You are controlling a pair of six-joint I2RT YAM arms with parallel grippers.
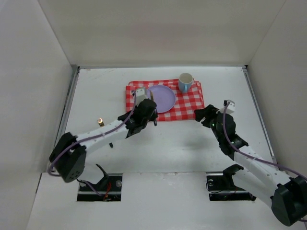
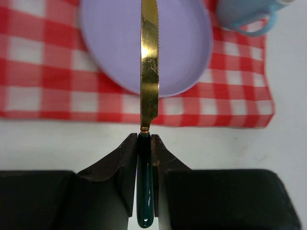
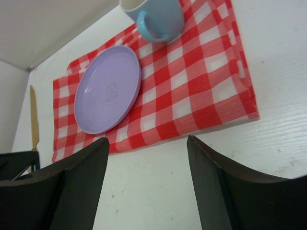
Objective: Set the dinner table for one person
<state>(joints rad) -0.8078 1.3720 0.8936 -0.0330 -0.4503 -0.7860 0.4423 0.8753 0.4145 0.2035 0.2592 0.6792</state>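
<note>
left gripper (image 2: pixel 145 139) clamps the knife (image 2: pixel 149 62) by its handle, blade at twelve o'clock over the plate (image 2: pixel 182 48), likely for placing; right gripper (image 3: pixel 147 140) gapes empty.

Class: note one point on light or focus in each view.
Top view: soft, even light on the table. Left wrist: knife blade glints, mug blurred. Right wrist: claw fingers dark and soft, plate in focus.
</note>
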